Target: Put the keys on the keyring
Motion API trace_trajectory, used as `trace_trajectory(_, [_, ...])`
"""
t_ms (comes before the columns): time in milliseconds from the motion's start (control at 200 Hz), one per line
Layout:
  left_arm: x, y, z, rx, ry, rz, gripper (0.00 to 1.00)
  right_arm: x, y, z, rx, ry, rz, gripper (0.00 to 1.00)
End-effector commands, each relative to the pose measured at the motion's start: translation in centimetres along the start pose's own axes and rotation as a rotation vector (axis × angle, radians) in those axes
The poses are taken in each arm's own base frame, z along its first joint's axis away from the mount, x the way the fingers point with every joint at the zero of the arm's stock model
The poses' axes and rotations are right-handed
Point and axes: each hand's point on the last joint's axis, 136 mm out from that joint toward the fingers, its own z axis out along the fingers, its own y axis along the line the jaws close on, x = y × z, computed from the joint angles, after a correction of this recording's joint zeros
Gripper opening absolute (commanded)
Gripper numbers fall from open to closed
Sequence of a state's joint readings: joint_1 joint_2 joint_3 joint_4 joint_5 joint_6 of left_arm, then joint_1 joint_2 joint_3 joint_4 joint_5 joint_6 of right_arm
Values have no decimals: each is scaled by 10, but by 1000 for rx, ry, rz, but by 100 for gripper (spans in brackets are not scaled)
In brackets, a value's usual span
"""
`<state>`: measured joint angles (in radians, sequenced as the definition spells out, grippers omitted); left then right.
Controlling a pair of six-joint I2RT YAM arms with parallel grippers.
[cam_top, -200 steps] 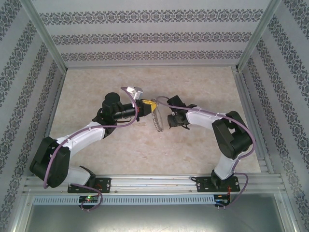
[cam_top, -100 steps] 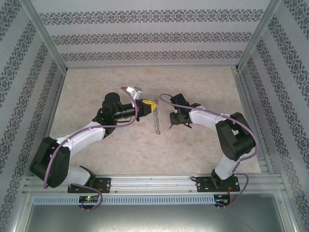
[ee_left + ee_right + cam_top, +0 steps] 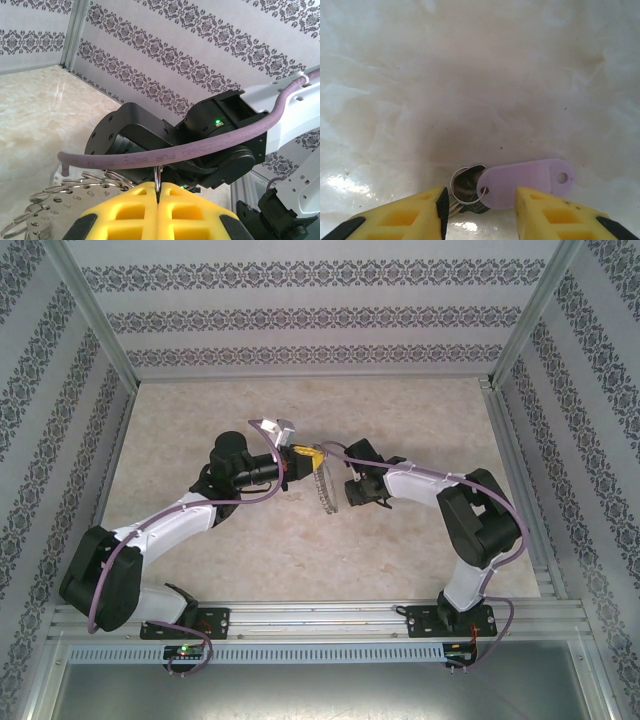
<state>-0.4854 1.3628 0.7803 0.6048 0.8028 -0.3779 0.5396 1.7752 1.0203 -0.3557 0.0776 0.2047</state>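
In the top view my left gripper holds the keyring, a thin dark scalloped loop that hangs tilted above the table. In the left wrist view the yellow fingers are pressed shut on a thin wire of the keyring, and its numbered rim with small loops spreads to the left. The key lies flat on the table with a small split ring and a pale lilac tag. My right gripper is open just above it, one finger on each side, right beside the hanging loop.
The marble-patterned tabletop is bare around both arms except for the key. Patterned walls and aluminium posts close in the left, right and far sides. The right arm's black wrist and purple cable sit close in front of my left gripper.
Half a second ago the keyring hung edge-on and my right gripper sat further right. Now the loop shows its face again and the right gripper is back beside it.
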Motion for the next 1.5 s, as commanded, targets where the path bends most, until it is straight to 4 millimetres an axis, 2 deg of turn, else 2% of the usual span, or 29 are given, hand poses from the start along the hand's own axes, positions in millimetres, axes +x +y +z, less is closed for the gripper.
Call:
trace_trajectory(0, [-23,-18,-1,32,-49,67,0,-1,-3,3,36,16,-28,35])
trace_trajectory(175, [-23,-18,0,36,-50,66,0,-6,-8,4,45,2,-3,27])
trace_trajectory(465, [-23,-18,0,37,-55,63,0,-18,-19,1,38,-27,43,18])
trace_trajectory(969, [-24,-17,2,43,-58,56,0,-30,-31,1,50,-55,85,19])
trace_trajectory(1299, [-24,-16,3,42,-59,56,0,-29,-44,0,68,-56,119,16])
trace_trajectory(1494, [-23,-16,4,45,-58,54,0,-32,-36,-8,26,-80,113,19])
